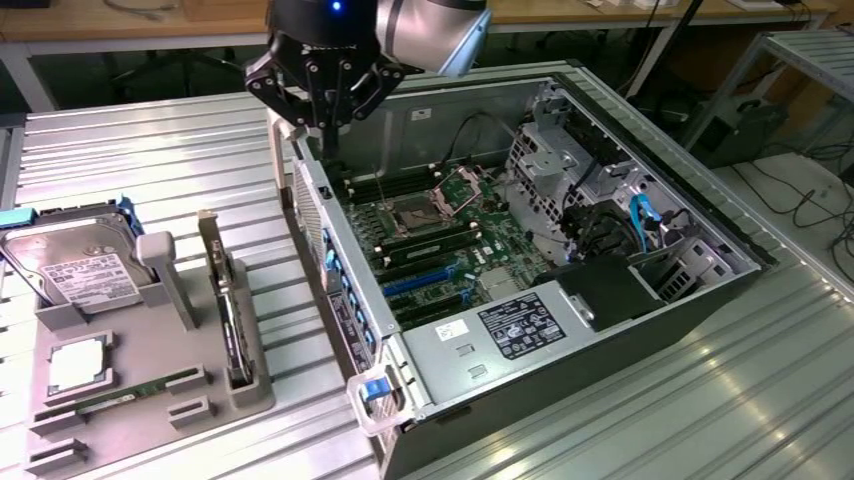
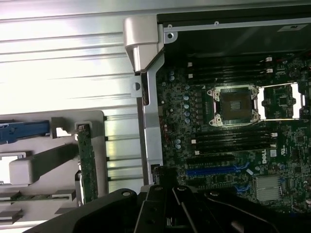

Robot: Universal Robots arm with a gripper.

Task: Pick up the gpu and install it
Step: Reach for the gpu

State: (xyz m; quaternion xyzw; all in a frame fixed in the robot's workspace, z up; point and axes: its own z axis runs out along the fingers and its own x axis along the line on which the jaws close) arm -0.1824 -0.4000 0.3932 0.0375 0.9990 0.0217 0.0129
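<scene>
A robot arm's gripper (image 1: 327, 125) is hovering above the rear wall of an open computer case (image 1: 601, 420), which is lying on its side on a ribbed metal table (image 1: 160, 150) with its motherboard (image 1: 441, 250) facing up. The gpu (image 1: 230, 310) is standing on its long edge in a slot of a grey holder (image 1: 154, 350) on the table. It is at the exterior view's left of the case and well apart from the gripper. A hard drive (image 1: 74, 270) and a RAM stick (image 1: 120, 395) are sitting in the same holder. In the wrist view the gpu (image 2: 88, 160) is showing as a narrow green strip beside the case wall. The card is looking thin, flat and stiff, and probably light. It is also likely fragile, since small parts are covering its green face and bare contacts probably line its lower edge. The safest hold is probably a pinch across its thickness on the exposed upper edge, near the middle, so it is hanging level and not twisting. The silver bracket at its far end is looking sturdier but sits off balance. Its smooth faces may be slipping under a light squeeze. The fingers (image 1: 320, 105) are closed together, holding nothing and, as far as can be seen, touching nothing.
</scene>
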